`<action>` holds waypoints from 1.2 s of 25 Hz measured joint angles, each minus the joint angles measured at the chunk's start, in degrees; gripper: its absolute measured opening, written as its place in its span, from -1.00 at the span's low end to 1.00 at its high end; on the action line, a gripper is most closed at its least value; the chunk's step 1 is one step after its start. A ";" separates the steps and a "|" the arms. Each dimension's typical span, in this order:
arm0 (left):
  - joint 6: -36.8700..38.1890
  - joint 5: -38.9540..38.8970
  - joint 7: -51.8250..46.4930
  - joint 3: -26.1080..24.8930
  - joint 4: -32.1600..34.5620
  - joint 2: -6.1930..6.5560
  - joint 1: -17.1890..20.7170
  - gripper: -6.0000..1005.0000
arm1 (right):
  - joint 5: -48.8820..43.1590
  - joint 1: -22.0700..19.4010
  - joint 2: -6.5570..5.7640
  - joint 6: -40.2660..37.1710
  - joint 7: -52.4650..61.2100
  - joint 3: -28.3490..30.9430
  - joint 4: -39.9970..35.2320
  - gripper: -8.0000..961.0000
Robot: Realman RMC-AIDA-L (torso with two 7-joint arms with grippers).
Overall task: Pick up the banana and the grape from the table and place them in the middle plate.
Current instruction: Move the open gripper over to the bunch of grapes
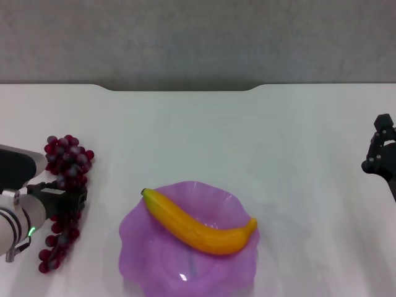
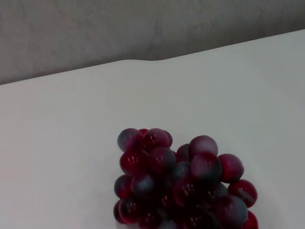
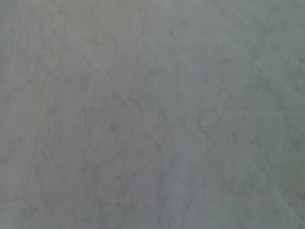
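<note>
The yellow banana lies across the middle plate, a translucent purple dish with a wavy rim at the front centre of the white table. The grape, a long dark red-purple bunch, lies on the table at the left. My left gripper sits over the middle of the bunch, covering part of it. The bunch's far end fills the lower part of the left wrist view. My right gripper hangs at the right edge, away from the plate.
The table's far edge has a notch with a grey wall behind it. The right wrist view shows only a mottled grey surface.
</note>
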 joint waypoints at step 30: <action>-1.50 0.00 0.00 -0.04 -0.85 0.09 0.04 -0.07 | 0.00 -0.14 0.00 0.08 0.00 0.00 -0.09 -0.98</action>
